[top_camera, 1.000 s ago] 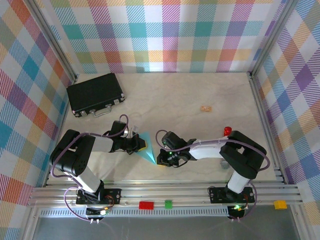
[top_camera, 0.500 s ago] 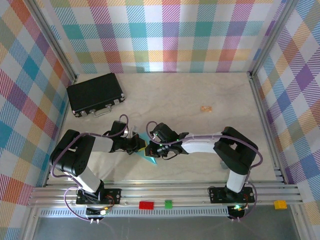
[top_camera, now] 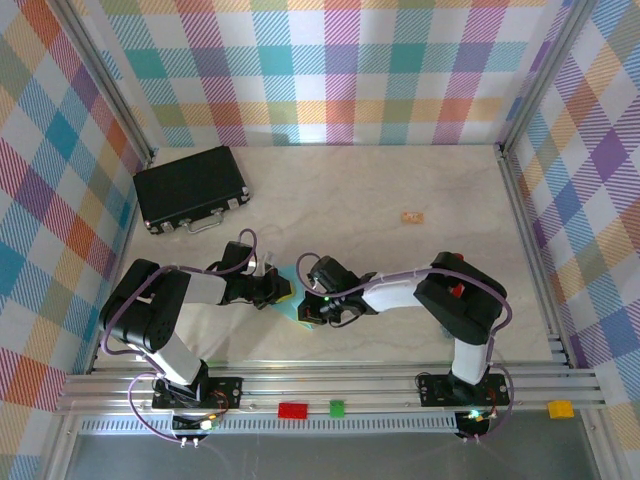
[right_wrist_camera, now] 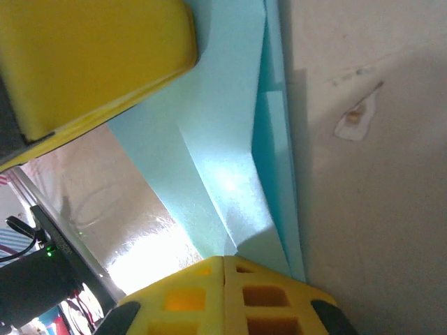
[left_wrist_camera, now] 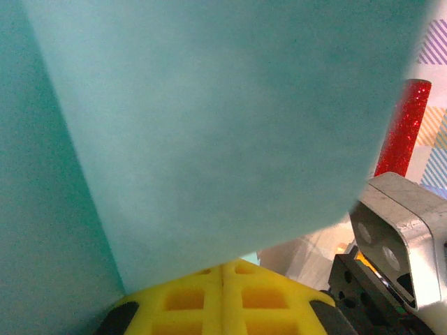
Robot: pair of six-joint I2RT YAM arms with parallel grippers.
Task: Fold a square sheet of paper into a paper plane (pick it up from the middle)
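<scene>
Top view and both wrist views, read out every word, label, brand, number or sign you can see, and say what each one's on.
No readable text in these views.
Paper: blank.
Case: no label or brand to be seen.
Scrap: too small to tell.
Red block, green block, yellow block on the front rail: plain, no marks to be seen.

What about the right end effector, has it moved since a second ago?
Yes. The right end effector slid left, toward the black case side and away from the tan scrap.
</scene>
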